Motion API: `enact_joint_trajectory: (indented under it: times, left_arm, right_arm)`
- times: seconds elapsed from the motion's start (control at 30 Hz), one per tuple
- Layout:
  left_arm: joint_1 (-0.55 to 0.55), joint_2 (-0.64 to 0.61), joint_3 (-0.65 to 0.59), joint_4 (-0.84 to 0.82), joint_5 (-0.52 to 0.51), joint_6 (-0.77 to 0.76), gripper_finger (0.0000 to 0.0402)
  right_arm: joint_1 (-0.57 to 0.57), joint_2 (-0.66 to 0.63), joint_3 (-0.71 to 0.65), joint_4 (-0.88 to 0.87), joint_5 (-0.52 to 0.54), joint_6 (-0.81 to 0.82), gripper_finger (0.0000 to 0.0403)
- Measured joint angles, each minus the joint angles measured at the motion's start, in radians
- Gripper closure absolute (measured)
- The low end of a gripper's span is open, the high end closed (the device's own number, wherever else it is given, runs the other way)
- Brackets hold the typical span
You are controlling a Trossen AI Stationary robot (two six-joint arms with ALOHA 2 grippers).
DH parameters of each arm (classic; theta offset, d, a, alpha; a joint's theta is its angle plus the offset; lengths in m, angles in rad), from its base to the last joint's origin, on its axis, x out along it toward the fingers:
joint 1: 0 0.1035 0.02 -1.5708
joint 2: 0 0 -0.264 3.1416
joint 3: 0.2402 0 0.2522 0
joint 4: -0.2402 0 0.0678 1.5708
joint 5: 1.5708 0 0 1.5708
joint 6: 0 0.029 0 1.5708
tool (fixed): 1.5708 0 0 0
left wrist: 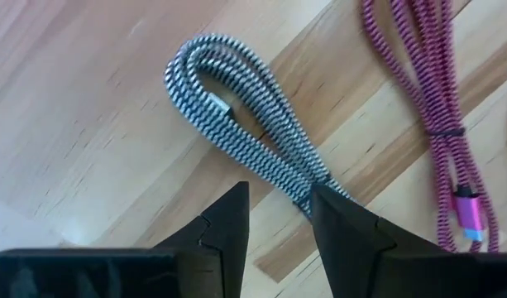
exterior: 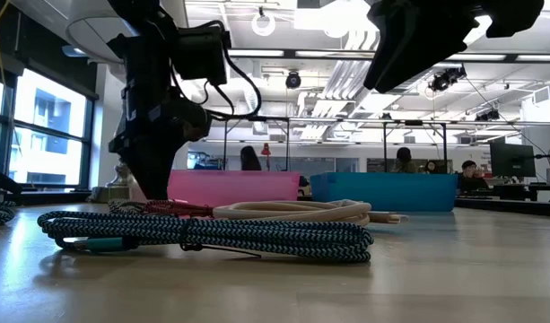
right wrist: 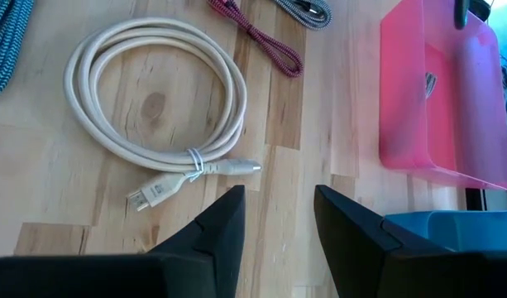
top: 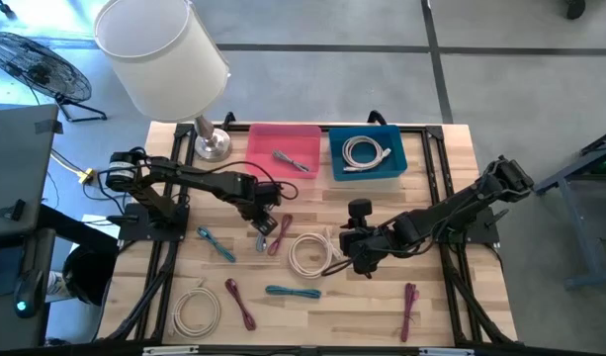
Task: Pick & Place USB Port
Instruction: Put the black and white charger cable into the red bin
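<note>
While both pincers gape, pink bin [top: 283, 155] holds grey cable [top: 295, 162], blue bin [top: 368, 154] white cable [top: 364, 152].

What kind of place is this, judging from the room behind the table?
Probably an open-plan office or lab: seated people at desks, a monitor, and exposed ceiling lights behind the wooden table.
</note>
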Motion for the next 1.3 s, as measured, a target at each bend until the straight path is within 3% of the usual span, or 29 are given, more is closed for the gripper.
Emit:
enact_joint_trajectory:
  times: [0.3, 0.97, 1.3]
  left_arm:
    - [0.0, 0.0, 0.0, 0.04, -0.076, 0.1, 0.0275]
    - [-0.001, 0.003, 0.0, 0.001, -0.098, 0.074, 0.0275]
    - [0.0, 0.098, 0.005, 0.046, -0.075, 0.078, 0.0275]
  right_arm:
    - [0.002, 0.0, 0.0, 0.0, 0.0, 0.001, 0.0265]
    - [0.038, 0.0, 0.0, -0.006, 0.004, 0.012, 0.0265]
    - [0.038, 0.0, 0.0, -0.007, 0.005, 0.016, 0.0265]
